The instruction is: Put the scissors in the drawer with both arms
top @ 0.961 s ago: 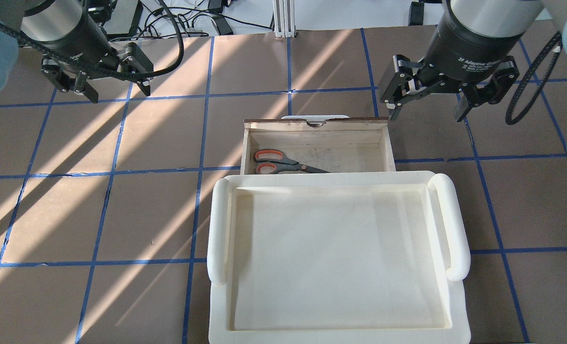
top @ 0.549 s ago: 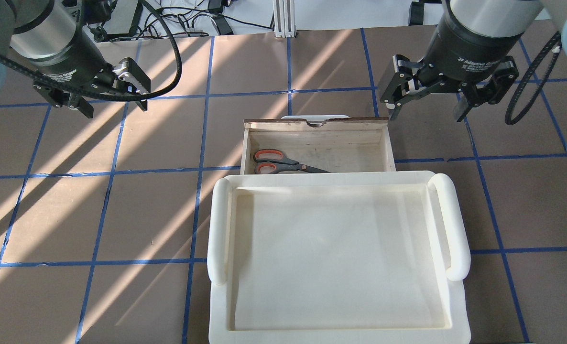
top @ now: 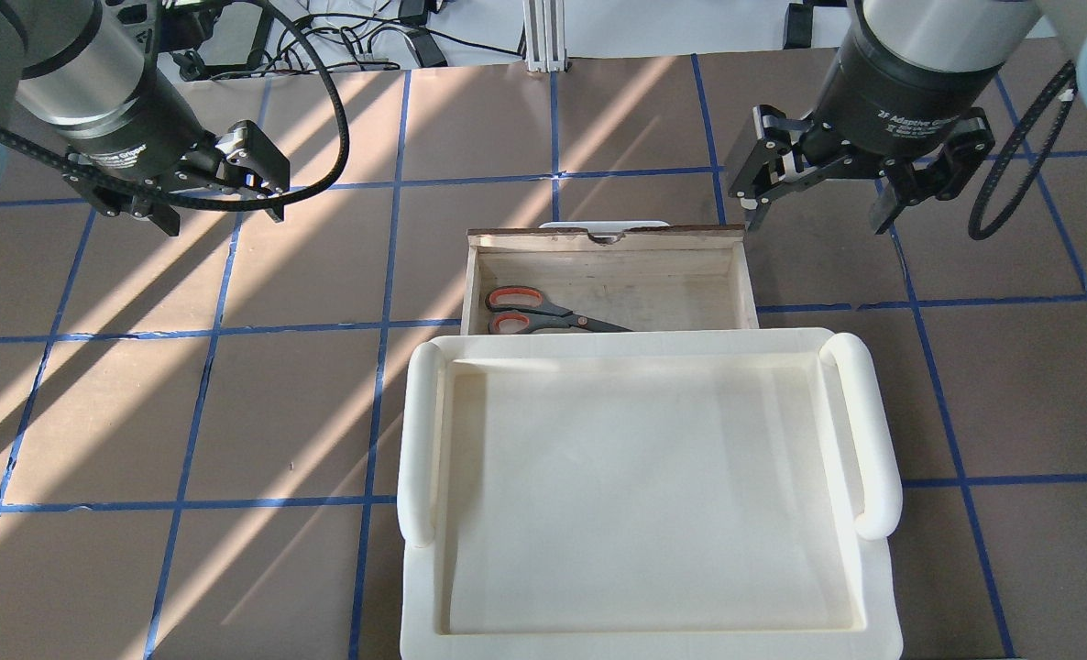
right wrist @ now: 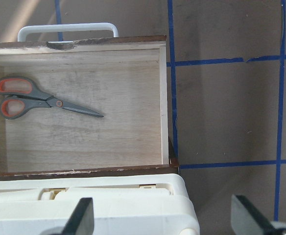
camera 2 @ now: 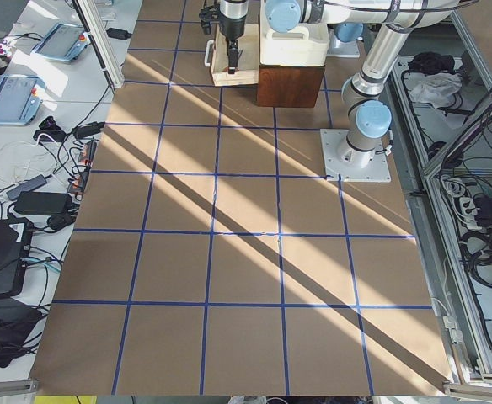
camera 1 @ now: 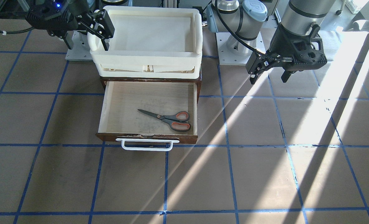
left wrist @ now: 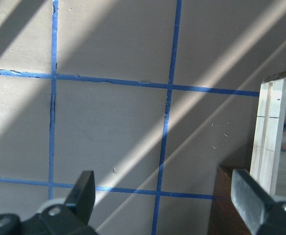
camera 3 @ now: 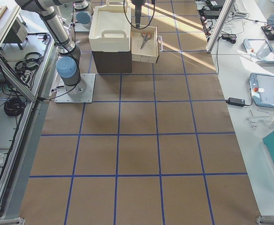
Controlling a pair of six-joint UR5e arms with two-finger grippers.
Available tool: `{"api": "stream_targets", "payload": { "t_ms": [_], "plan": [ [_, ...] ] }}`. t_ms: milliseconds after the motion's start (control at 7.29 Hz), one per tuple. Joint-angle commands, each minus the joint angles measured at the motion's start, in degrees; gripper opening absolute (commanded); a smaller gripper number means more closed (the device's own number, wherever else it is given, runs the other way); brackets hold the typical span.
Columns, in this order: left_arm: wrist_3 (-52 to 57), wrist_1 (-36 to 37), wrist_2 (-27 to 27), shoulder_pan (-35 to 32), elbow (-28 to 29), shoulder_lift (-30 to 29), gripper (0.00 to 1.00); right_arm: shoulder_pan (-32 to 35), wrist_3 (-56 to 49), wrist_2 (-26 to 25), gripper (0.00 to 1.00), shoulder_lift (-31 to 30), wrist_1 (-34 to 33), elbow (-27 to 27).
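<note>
The scissors (camera 1: 169,119) lie flat inside the open drawer (camera 1: 103,112), with their orange-lined loops toward the robot's left. They also show in the overhead view (top: 543,313) and the right wrist view (right wrist: 40,100). My left gripper (top: 221,217) is open and empty, above the bare table well to the left of the drawer (top: 603,240). My right gripper (top: 815,225) is open and empty, just past the drawer's front right corner. In the front view the left gripper (camera 1: 268,80) is on the right and the right gripper (camera 1: 86,45) is by the tray.
A cream plastic tray (top: 415,431) sits on the dark cabinet behind the drawer and overhangs its back edge. The drawer's white bar handle (camera 1: 147,146) points away from the robot. Blue tape lines grid the brown table. Cables lie beyond the far edge.
My left gripper has moved a little back toward the robot and slightly toward the drawer, still open. The right gripper, the scissors and the drawer have not moved.
</note>
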Motion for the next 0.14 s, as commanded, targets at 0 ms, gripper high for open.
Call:
{"api": "stream_targets", "payload": {
  "t_ms": [0],
  "plan": [
    [0.0,-0.1,-0.1,-0.1,-0.1,0.3,1.00,0.0,0.0,0.0,1.00,0.0,0.0,0.0]
  ]
}}
